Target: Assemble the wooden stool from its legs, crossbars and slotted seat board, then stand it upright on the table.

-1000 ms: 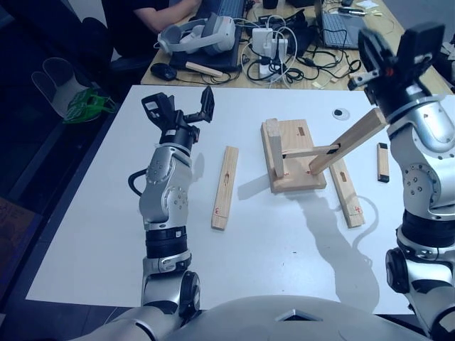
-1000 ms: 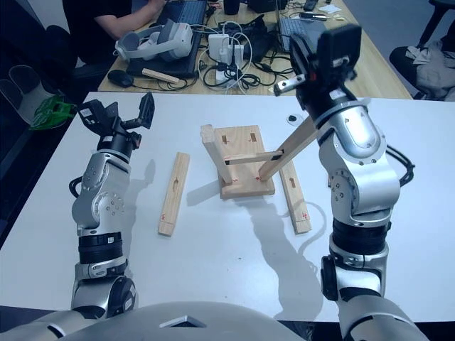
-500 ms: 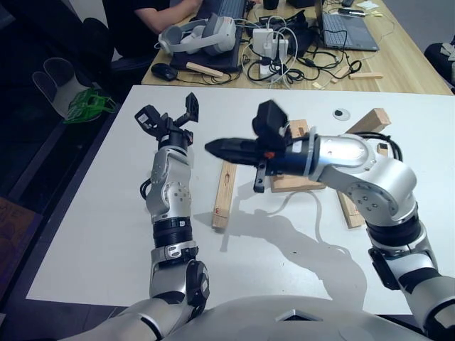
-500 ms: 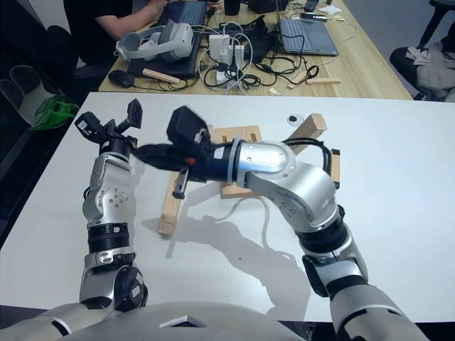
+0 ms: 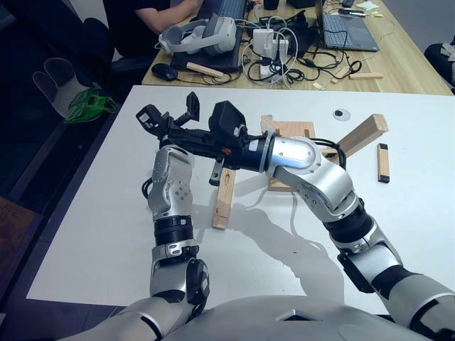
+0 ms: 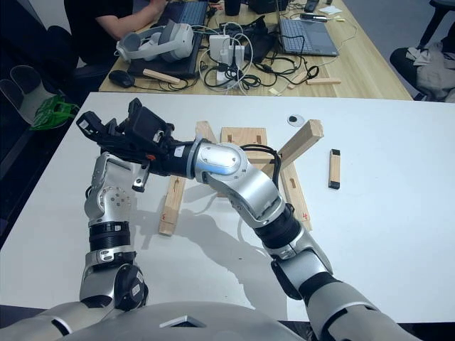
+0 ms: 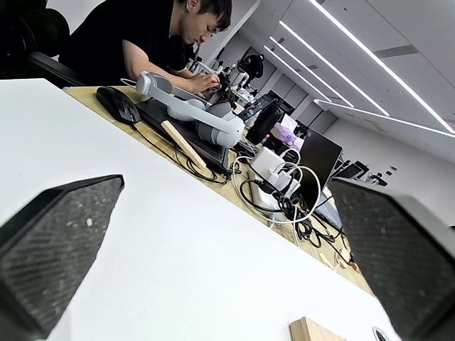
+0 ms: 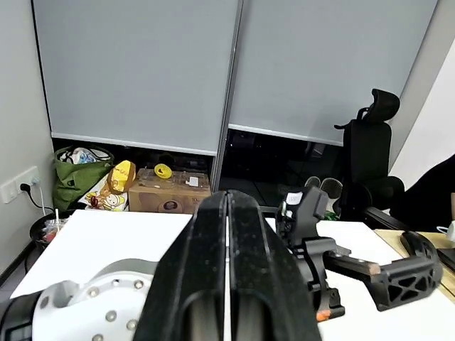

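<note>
Stool (image 5: 291,129), part-built, lies on the counter (image 5: 106,234) well right of the right claw (image 8: 227,200) (pinched shut, empty), with a loose leg (image 5: 223,202) just beneath. Left claw (image 5: 169,112) gapes empty. Best to open the right claw and descend squarely onto that leg.

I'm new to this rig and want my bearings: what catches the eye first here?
The right arm is stretched across the table, with the right hand shut beside the open left hand on the left side. Behind it sits the half-built stool with a slanting leg, and a loose leg lies flat nearby.
</note>
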Action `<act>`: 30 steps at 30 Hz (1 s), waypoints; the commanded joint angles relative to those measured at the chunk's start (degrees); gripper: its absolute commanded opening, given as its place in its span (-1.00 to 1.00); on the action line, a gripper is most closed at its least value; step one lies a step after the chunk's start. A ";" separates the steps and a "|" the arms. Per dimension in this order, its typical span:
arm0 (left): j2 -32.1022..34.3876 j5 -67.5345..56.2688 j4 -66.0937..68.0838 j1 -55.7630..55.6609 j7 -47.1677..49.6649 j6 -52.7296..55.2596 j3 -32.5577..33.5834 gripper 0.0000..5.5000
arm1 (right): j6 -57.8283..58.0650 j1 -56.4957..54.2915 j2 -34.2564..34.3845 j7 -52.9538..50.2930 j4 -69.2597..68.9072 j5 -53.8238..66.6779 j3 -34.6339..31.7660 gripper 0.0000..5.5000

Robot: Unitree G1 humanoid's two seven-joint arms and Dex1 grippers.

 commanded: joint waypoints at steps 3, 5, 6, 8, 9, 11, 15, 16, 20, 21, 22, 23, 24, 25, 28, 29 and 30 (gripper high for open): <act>-0.05 -0.29 0.16 -0.88 0.32 0.46 -0.20 0.96 | -2.03 0.63 0.34 -1.84 7.00 -7.34 1.96 -0.98; -0.06 -0.46 0.26 -0.96 0.30 0.61 -0.17 0.96 | -2.41 -0.02 0.97 -4.40 10.23 -10.83 2.03 -0.98; -0.08 -0.50 0.22 -0.94 0.34 0.66 -0.17 0.96 | -2.28 -0.12 1.34 -5.54 11.26 -12.06 1.80 -0.98; -0.11 -0.57 0.18 -0.90 0.32 0.69 -0.30 0.96 | -2.14 0.24 2.11 -8.91 12.13 -14.59 0.57 -0.98; -0.14 -0.61 0.19 -0.88 0.28 0.69 -0.39 0.96 | -2.33 0.76 2.04 -11.78 11.52 -16.66 -0.40 -0.98; -0.26 -0.76 0.12 -0.73 0.19 0.66 -0.48 0.96 | -2.90 2.63 0.05 -16.63 8.18 -21.28 -2.08 -0.98; -0.31 -1.31 -0.53 0.07 0.10 0.68 -0.13 0.96 | -3.03 8.70 -6.00 -22.09 -0.01 -28.14 -7.50 -0.98; -0.27 -1.46 -0.54 0.13 0.01 0.79 -0.09 0.96 | -1.78 10.06 -7.28 -22.87 -1.34 -28.99 -9.30 -0.98; -0.01 -1.83 -0.84 0.76 0.15 0.68 0.18 0.96 | 1.85 15.10 -11.57 -24.60 -4.30 -31.03 -16.24 -0.98; 0.06 -1.90 -0.95 0.95 0.19 0.64 0.29 0.96 | 2.30 16.40 -12.35 -25.43 -4.91 -31.55 -18.08 -0.98; 0.14 -1.97 -1.03 1.13 0.18 0.65 0.38 0.96 | 2.26 18.15 -13.22 -26.75 -5.68 -32.48 -20.20 -0.98; 0.21 -2.03 -1.01 1.23 0.12 0.66 0.47 0.96 | 2.48 19.80 -13.70 -28.01 -6.46 -33.17 -22.42 -0.98; 0.29 -2.09 -1.04 1.37 0.06 0.68 0.58 0.96 | 2.43 21.35 -14.13 -29.73 -7.16 -34.05 -24.97 -0.98; 0.35 -2.13 -1.08 1.48 0.01 0.71 0.68 0.96 | 2.11 22.43 -14.44 -31.10 -7.60 -34.69 -27.04 -0.98; 0.45 -2.17 -1.45 1.94 0.07 0.90 0.97 0.96 | -1.47 23.79 -15.25 -35.43 -7.14 -36.92 -31.18 -0.98; 0.46 -2.12 -1.52 2.02 0.14 1.00 0.99 0.96 | -2.93 24.28 -15.05 -37.44 -6.57 -37.42 -32.83 -0.98; 0.46 -2.09 -1.56 2.04 0.20 1.07 0.99 0.96 | -3.68 24.87 -14.60 -39.20 -5.95 -37.55 -34.54 -0.98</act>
